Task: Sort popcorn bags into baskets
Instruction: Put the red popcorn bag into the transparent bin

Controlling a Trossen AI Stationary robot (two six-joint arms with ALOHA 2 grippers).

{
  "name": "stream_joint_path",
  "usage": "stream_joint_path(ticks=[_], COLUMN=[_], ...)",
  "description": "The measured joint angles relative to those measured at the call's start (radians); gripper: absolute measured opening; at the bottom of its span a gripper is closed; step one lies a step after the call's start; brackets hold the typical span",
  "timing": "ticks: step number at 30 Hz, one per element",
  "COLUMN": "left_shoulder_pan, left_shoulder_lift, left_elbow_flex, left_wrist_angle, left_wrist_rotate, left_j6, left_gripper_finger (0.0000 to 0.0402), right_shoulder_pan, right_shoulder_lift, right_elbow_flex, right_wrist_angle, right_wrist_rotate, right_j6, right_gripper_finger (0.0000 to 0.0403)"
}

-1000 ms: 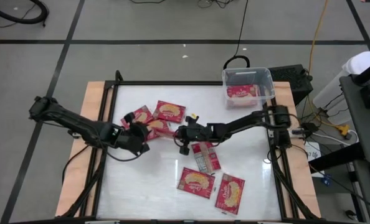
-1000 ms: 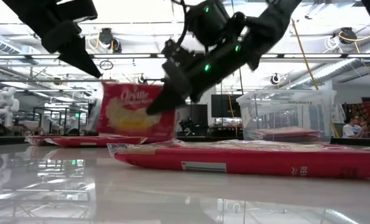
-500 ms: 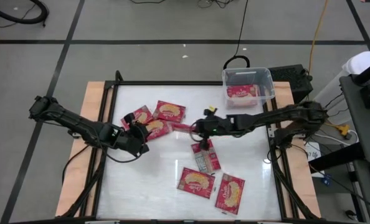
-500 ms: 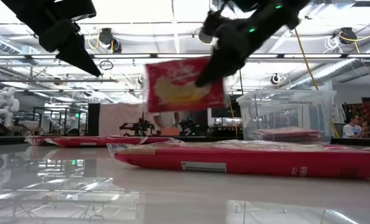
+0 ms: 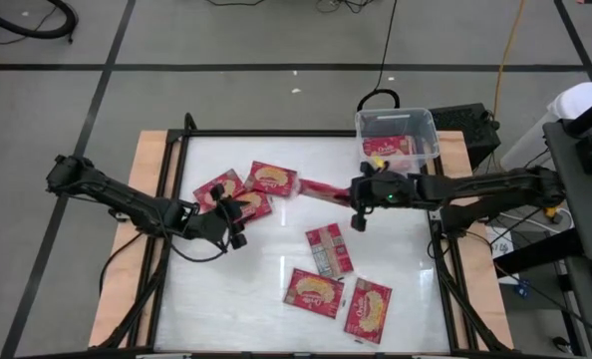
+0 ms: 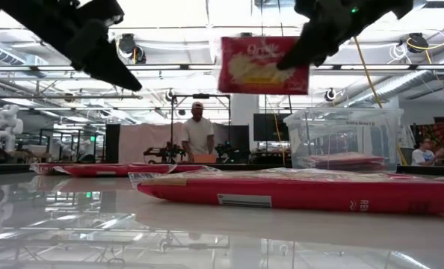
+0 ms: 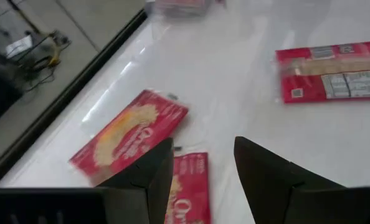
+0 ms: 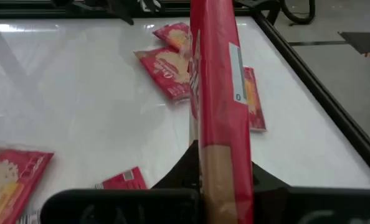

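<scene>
White glossy tabletop (image 5: 276, 239) inside black frame (image 5: 276, 133); bare wood strips (image 5: 127, 259) along left and right table edges. Black box (image 5: 472, 122) just off table's far right corner. Black cable (image 5: 388, 45) runs over grey floor (image 5: 226, 100) beyond far edge; yellow cable (image 5: 508, 60) farther right. Dark tape lines (image 5: 117, 45) cross floor. Low view: person in white shirt (image 6: 197, 136) stands beyond table; seated person (image 6: 421, 152) at far right; white humanoid figure (image 6: 5, 127) at far left; ceiling lights (image 6: 132, 48) overhead.
</scene>
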Motion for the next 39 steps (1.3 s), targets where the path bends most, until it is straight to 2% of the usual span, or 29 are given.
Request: stream_joint_path(ticks=[6, 11, 15, 23, 28, 34, 37, 39], left_shoulder_pan=[0.027, 0.053, 0.067, 0.085, 0.096, 0.099, 0.099, 0.099], left_shoulder_lift=[0.0, 0.0, 0.0, 0.0, 0.0, 0.0, 0.0, 0.0], left_elbow_flex=[-0.088, -0.099, -0.099, -0.099, -0.099, -0.099, -0.099, -0.099], left_wrist_angle=[0.192, 0.21, 0.219, 0.251, 0.255, 0.254, 0.254, 0.254], left_wrist_rotate=[0.005, 0.006, 0.006, 0.005, 0.005, 0.005, 0.005, 0.005], left_j6=[0.043, 0.043, 0.071, 0.156, 0.174, 0.174, 0.176, 0.189], left_gripper_finger=[0.0175, 0.0175, 0.0175, 0.0175, 0.0175, 0.0175, 0.0175, 0.0175], right_shoulder_pan=[-0.074, -0.176, -0.256, -0.466, -0.648, -0.868, -0.942, -0.977], right_shoulder_lift=[-0.124, -0.215, -0.23, -0.177, -0.121, -0.027, 0.022, 0.053], right_elbow_flex=[-0.001, 0.006, 0.086, 0.315, 0.43, 0.47, 0.47, 0.47], right_wrist_angle=[-0.121, -0.224, -0.376, -0.66, -0.735, -0.849, -0.891, -0.89], right_wrist_rotate=[-0.08, -0.15, -0.186, -0.185, -0.125, -0.131, -0.137, -0.18], right_j6=[-0.048, -0.085, -0.157, -0.317, -0.373, -0.453, -0.505, -0.537], right_gripper_finger=[0.0006, 0.0006, 0.0006, 0.0006, 0.0006, 0.0006, 0.0006, 0.0006])
